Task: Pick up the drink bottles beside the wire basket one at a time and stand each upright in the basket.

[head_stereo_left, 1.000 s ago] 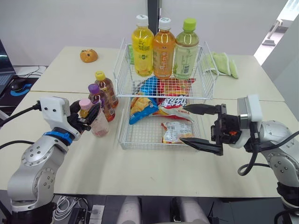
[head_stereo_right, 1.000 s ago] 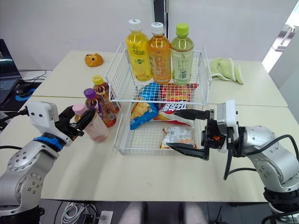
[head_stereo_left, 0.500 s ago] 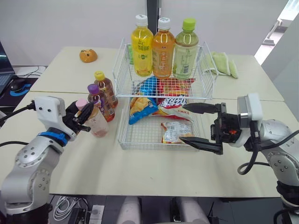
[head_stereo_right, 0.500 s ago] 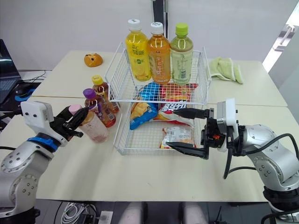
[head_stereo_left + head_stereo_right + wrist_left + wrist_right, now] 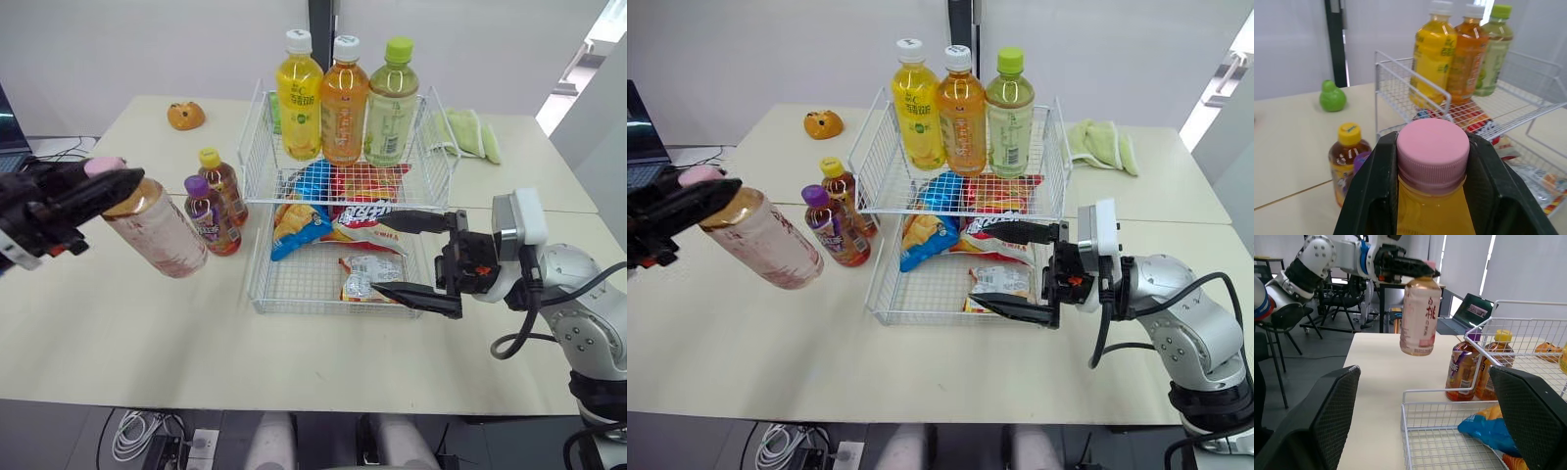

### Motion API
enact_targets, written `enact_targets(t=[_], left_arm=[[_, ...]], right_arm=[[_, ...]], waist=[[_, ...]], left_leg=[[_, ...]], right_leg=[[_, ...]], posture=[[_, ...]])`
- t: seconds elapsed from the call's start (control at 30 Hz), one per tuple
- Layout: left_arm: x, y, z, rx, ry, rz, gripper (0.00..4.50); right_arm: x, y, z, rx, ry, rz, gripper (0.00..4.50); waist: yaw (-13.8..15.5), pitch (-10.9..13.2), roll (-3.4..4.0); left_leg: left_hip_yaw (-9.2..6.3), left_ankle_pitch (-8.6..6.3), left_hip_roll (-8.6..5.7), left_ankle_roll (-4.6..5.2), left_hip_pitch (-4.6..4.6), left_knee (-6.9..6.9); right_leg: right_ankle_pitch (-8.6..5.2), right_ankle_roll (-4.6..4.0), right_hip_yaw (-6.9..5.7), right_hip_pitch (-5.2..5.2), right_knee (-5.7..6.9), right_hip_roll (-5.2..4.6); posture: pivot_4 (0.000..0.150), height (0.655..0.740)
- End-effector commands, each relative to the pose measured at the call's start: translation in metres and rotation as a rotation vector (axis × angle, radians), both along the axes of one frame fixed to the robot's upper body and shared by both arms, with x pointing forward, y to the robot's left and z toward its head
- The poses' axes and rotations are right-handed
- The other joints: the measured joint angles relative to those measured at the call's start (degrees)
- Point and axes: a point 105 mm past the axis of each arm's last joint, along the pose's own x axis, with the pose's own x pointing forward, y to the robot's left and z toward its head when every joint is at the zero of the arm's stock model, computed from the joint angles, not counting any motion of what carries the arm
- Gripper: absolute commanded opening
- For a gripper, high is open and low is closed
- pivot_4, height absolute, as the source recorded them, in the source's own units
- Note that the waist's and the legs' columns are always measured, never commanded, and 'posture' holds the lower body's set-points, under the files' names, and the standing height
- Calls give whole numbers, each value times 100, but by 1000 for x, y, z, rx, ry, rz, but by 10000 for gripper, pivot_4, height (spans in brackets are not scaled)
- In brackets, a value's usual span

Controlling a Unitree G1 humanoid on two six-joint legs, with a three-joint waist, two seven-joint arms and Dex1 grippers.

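Between the left jaws, pinched at its neck, the pink-capped bottle (image 5: 157, 235) hung tilted above the table (image 5: 147, 323), right jaws gaping wide, wire basket (image 5: 294, 309) just ahead.

The pink-capped bottle (image 5: 152, 230) is pale pink with red lettering. On the cream table (image 5: 294, 352), 2 brown bottles wear a purple cap (image 5: 197, 185) and a yellow cap (image 5: 210, 158). The white wire basket (image 5: 255, 147) shows a yellow bottle (image 5: 299, 103), an orange bottle (image 5: 344, 108) and a pale green bottle (image 5: 391, 113), plus a blue bag (image 5: 315, 182) and a red bag (image 5: 364, 213).
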Motion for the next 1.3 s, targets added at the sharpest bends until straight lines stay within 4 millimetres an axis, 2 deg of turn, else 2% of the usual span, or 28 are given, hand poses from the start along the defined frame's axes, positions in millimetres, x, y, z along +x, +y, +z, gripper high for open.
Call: enact_targets(t=[0.03, 0.17, 0.3, 0.43, 0.7, 0.83, 0.9, 1.1, 1.3], left_arm=[[-15, -6, 35, -12, -49, -88, 13744], [-20, -27, 62, -17, -42, -246, 13744], [-19, -48, 80, -29, -66, -382, 13744], [-13, -77, 87, -17, -81, -540, 13744], [18, -134, 101, 49, -200, -726, 13744], [37, -156, 109, 89, -284, -755, 13744], [48, -170, 110, 120, -318, -761, 13744], [72, -194, 109, 176, -355, -740, 13744], [84, -216, 90, 183, -350, -759, 13744]], right_arm=[[-4, -2, 12, 22, -54, -4, 45000], [-6, -5, 13, 18, -58, -22, 45000], [-5, -9, 14, 19, -64, -60, 45000], [-8, -15, 15, 27, -67, -118, 45000], [-12, -31, 17, 43, -74, -289, 45000], [-16, -35, 16, 40, -84, -352, 45000], [-17, -38, 17, 44, -89, -394, 45000], [-18, -40, 17, 46, -89, -457, 45000], [-17, -40, 15, 40, -84, -482, 45000]], waist=[[-3, 1, 1], [15, 3, 3], [5, 4, 5], [19, 4, 5], [5, 5, 6], [-15, 6, 7], [-9, 6, 8], [-24, 8, 11], [-25, 8, 11]], left_leg=[[0, 0, 0, 0, 0, -1], [0, 0, 0, 0, 0, -3], [6, 0, -4, 0, -3, -3], [4, 0, -4, 0, -3, -3], [7, 0, -6, 0, -8, 2], [8, 0, -7, 0, -8, 0], [8, 0, -7, 0, -7, 1], [10, 0, -8, 0, -9, 4], [10, 0, -8, 1, -16, 4]], right_leg=[[0, 0, 0, 0, 1, 0], [-1, 1, -2, -1, -1, 1], [1, 6, 2, 1, -5, -1], [1, 6, 0, 1, -4, 1], [2, 8, 5, -1, -2, 3], [1, 9, 8, -2, -4, 5], [1, 8, 9, -2, -3, 7], [0, 10, 11, -2, -3, 7], [-2, 13, 12, -4, -6, 7]], posture=[[1500, 7400], [1500, 7400], [1500, 7400], [1500, 7400], [1500, 7400], [1500, 7400], [1500, 7400], [1500, 7400], [1500, 7400]])
